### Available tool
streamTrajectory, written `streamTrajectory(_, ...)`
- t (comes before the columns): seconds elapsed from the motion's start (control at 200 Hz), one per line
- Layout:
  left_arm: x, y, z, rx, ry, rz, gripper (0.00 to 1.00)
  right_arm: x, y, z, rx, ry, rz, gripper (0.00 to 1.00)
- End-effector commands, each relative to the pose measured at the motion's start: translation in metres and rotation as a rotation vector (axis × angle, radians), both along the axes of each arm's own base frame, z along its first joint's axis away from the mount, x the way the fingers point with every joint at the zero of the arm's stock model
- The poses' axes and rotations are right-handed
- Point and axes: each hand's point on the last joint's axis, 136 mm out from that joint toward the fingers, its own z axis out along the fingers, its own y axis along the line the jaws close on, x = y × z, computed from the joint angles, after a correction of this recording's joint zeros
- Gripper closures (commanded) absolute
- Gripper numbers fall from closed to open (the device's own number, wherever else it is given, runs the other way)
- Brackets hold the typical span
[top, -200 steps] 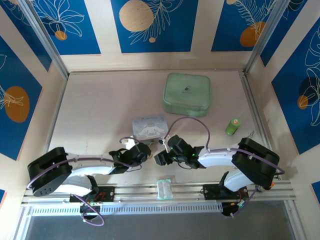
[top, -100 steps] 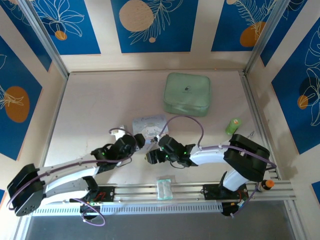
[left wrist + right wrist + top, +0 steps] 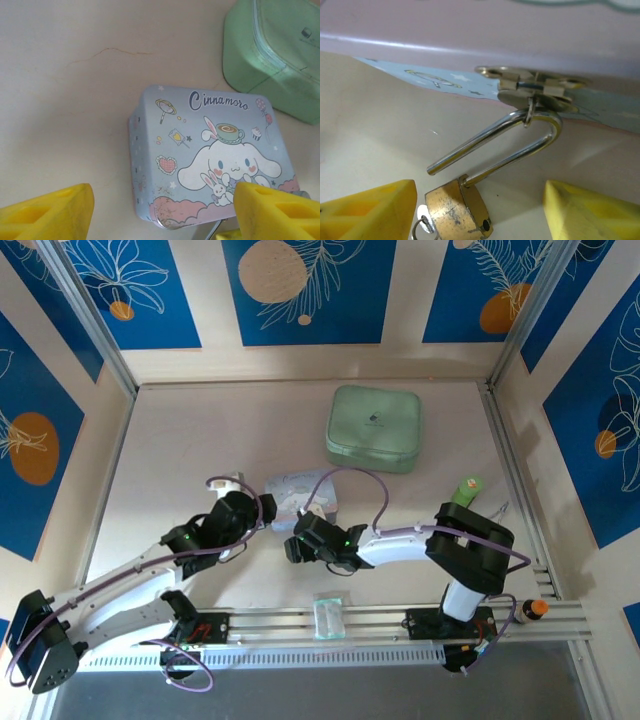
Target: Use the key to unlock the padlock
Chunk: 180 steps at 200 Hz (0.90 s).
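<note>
In the right wrist view the brass padlock (image 3: 457, 210) lies on the table with its silver shackle (image 3: 520, 132) sprung open, the free end out of the body. The shackle's bend still hangs through the hasp (image 3: 535, 90) of the blue cartoon tin (image 3: 210, 155). The key (image 3: 423, 226) sticks in the padlock's underside, only its silvery head and ring showing. My right gripper (image 3: 480, 210) is open, its yellow fingers either side of the padlock and not touching it. My left gripper (image 3: 165, 215) is open above the tin's near corner, holding nothing.
A pale green zip case (image 3: 374, 427) lies behind the tin (image 3: 300, 490). A small green bottle (image 3: 466, 492) stands at the right. A clear plastic piece (image 3: 328, 615) rests on the front rail. Both arms meet at the tin, left gripper (image 3: 255, 510) and right gripper (image 3: 303, 530).
Both arms have moved to the left, the left one also rising. The left gripper has opened wider. The right gripper has slid left along the tin's front edge.
</note>
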Motion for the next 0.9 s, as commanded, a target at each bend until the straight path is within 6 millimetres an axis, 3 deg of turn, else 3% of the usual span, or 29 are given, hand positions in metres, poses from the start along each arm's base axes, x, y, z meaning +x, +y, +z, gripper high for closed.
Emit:
streamTrajectory(0.0,0.002,0.002,0.002,0.061,0.007,-0.027,0.27,-0.009,-0.032,-0.025,-0.159,0.045,-0.048,0.34)
streamTrajectory(0.135,0.006,-0.002,0.009,0.1,-0.011,-0.055,0.26,-0.017,-0.047,-0.03,-0.197,0.059,-0.054,0.4)
streamTrajectory(0.34,0.013,-0.004,0.03,0.189,-0.069,-0.11,0.14,-0.025,-0.068,-0.03,-0.214,0.063,-0.073,0.42)
streamTrajectory(0.42,0.016,-0.008,0.034,0.215,-0.076,-0.138,0.13,-0.025,-0.069,-0.027,-0.202,0.055,-0.059,0.42)
streamTrajectory(0.49,0.017,-0.024,0.037,0.243,-0.09,-0.24,0.11,-0.026,-0.063,-0.022,-0.154,0.048,-0.03,0.4)
streamTrajectory(0.615,0.016,-0.05,0.027,0.388,-0.088,-0.481,0.11,-0.024,-0.048,-0.001,0.031,0.057,-0.017,0.35)
streamTrajectory(0.705,0.017,-0.053,0.016,0.546,-0.086,-0.606,0.15,-0.019,-0.048,0.013,0.134,0.059,-0.05,0.3)
streamTrajectory(0.83,0.013,-0.067,-0.001,0.679,-0.095,-0.819,0.24,-0.013,-0.051,0.017,0.178,0.093,-0.123,0.24)
streamTrajectory(0.895,0.012,-0.072,-0.009,0.71,-0.08,-0.887,0.24,-0.013,-0.051,0.015,0.17,0.102,-0.142,0.22)
